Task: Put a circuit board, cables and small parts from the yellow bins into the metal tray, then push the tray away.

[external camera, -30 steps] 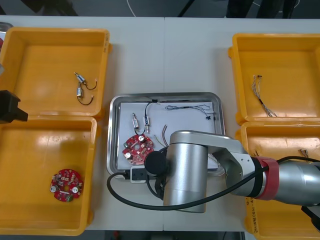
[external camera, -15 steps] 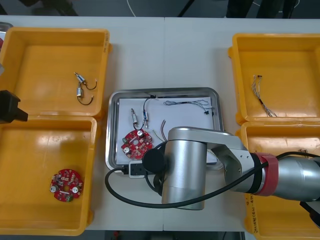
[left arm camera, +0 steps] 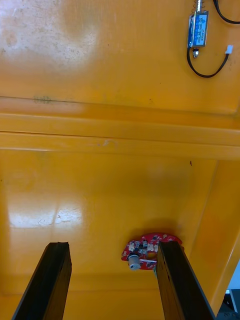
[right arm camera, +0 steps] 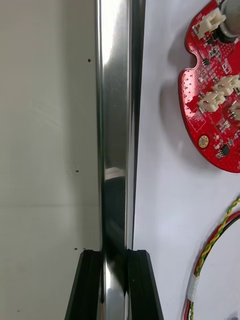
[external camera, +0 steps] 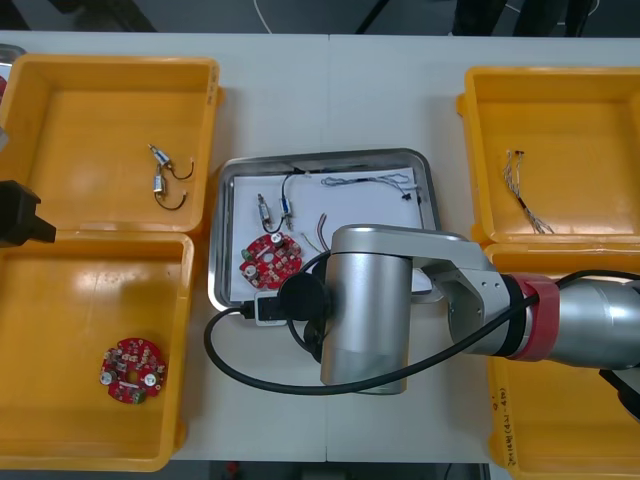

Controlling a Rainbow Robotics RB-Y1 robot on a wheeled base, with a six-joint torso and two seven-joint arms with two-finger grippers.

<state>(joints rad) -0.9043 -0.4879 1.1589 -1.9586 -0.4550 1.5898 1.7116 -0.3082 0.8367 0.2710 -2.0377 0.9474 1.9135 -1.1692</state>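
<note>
**Steel rim gripped, tray loaded, push under way**

Nearest me, the right claw (right arm camera: pixel 115 257) is clamped on the near edge of the tray (right arm camera: pixel 114 125). One black finger is outside the rim and one inside, with the shiny lip between them. The big silver right arm (external camera: pixel 370 310) hides the tray's near right corner. Just past the rim, on the white lining, a red circuit board (external camera: pixel 270 262) lies toward the near left corner, with a red and yellow cable (right arm camera: pixel 215 245) beside it. Farther in sit small metal parts (external camera: pixel 264 210), and a thin cable (external camera: pixel 370 181) runs along the far edge.

By my reckoning the filling is done: board, cables and parts are all aboard. What remains is the rest of the push, since the tray sits between the yellow bins (external camera: pixel 560 100) with bare table (external camera: pixel 330 90) beyond its far edge.

At the table's left edge the left claw (left arm camera: pixel 114 247) hangs idle, fingers spread wide, over the near left bin (external camera: pixel 60 300), where a spare board (external camera: pixel 131 370) lies.
</note>
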